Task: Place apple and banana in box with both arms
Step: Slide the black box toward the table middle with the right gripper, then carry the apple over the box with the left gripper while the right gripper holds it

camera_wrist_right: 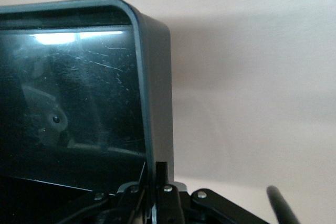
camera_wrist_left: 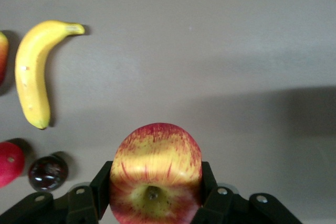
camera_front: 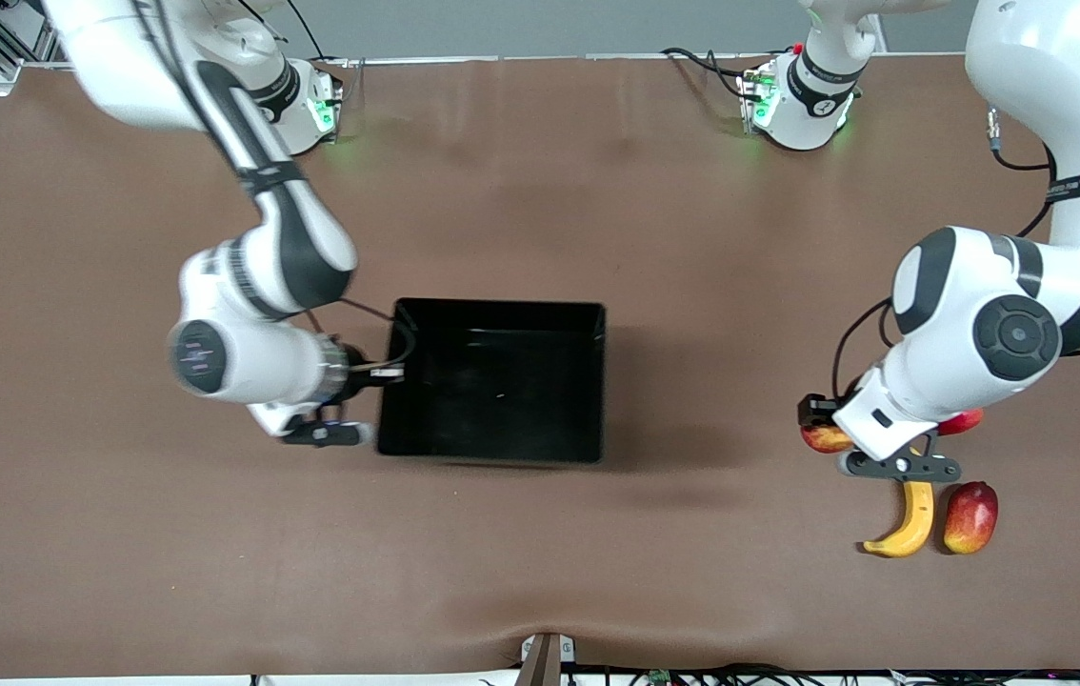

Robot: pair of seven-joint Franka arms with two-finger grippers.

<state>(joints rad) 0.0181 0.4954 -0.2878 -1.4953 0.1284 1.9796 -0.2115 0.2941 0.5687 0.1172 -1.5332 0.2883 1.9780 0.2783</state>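
Apple (camera_wrist_left: 155, 174) sits clamped between the left fingers (camera_wrist_left: 100, 190); right fingers (camera_wrist_right: 160, 182) pinch shut on the box (camera_wrist_right: 152, 87) wall.

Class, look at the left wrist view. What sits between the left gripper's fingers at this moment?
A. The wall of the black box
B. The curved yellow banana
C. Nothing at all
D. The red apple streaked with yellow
D: in the left wrist view the left gripper has its fingers against both sides of the apple, while the banana lies apart on the table.
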